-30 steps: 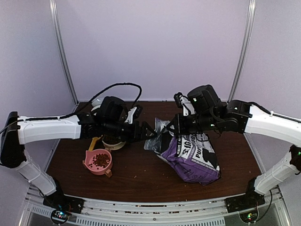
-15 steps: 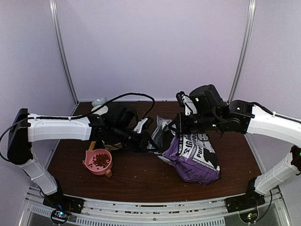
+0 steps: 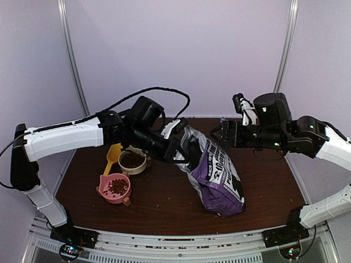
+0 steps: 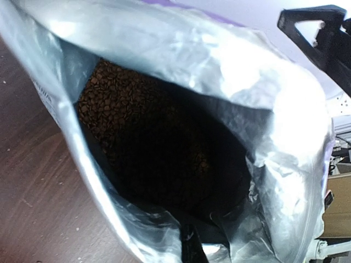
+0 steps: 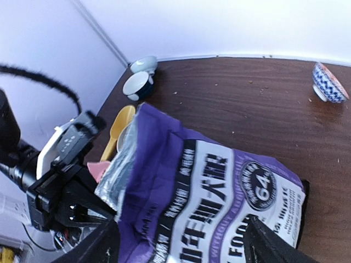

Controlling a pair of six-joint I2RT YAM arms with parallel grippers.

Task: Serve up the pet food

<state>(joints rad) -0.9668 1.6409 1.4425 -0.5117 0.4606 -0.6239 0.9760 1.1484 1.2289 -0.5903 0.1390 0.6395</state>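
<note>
The purple-and-white bag (image 3: 218,176) stands tilted on the brown table (image 3: 164,211), its silver mouth raised toward the left. My left gripper (image 3: 184,153) is shut on the bag's rim (image 4: 164,241). In the left wrist view I look down into the open bag at pet food (image 4: 112,104), a dark kibble heap. More pet food fills a pink bowl (image 3: 116,187) and a white bowl (image 3: 131,160). My right gripper (image 3: 224,133) hangs open to the bag's right, apart from it. Its fingers (image 5: 107,244) frame the bag's printed face (image 5: 219,186).
A yellow scoop (image 3: 112,155) lies beside the white bowl. Two small cups (image 5: 137,85) stand at the far left corner and a blue-patterned bowl (image 5: 329,82) at the far right. The left arm's black cable (image 3: 164,93) arcs above the table.
My left gripper reached the bag's mouth and shut on its rim. My right gripper opened, let go of the bag and drew back to the right.
</note>
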